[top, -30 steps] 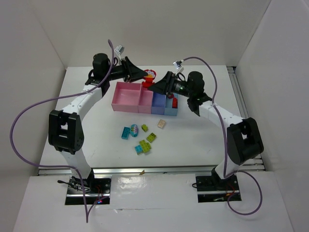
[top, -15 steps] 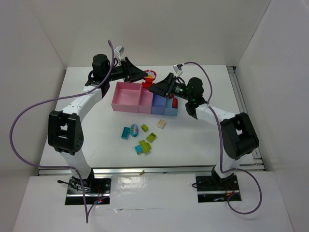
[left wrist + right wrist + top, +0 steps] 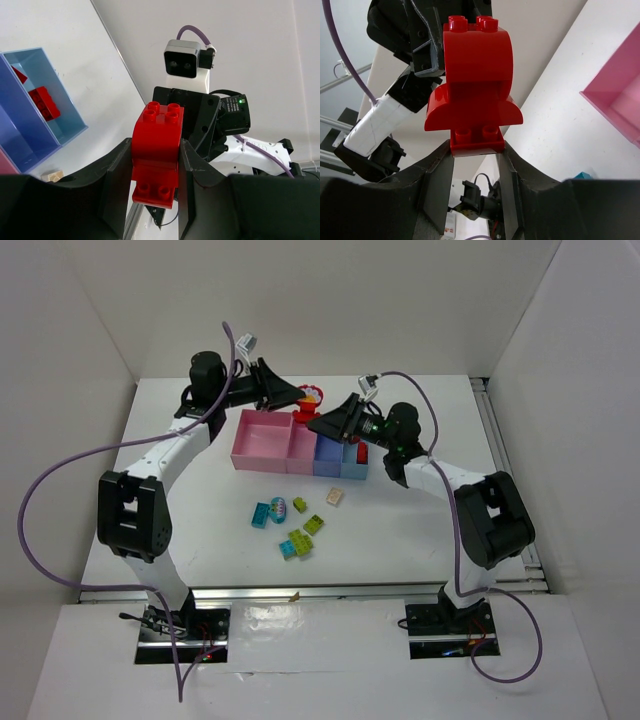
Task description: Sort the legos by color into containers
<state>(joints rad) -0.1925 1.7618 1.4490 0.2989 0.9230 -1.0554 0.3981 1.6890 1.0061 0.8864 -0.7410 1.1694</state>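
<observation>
Clamping one red brick piece (image 3: 157,131) from opposite sides near the far edge of the tray (image 3: 262,443), the left gripper (image 3: 155,159) and right gripper (image 3: 474,161) are both closed tight on it, while the light-blue bin (image 3: 64,118) holds two red bricks (image 3: 44,102).

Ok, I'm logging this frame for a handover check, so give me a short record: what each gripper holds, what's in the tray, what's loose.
left gripper: shut on red lego stack
right gripper: shut on the same stack, held in the air behind the tray
light blue end bin: red bricks
loose: green, cyan and beige legos on the table
</observation>
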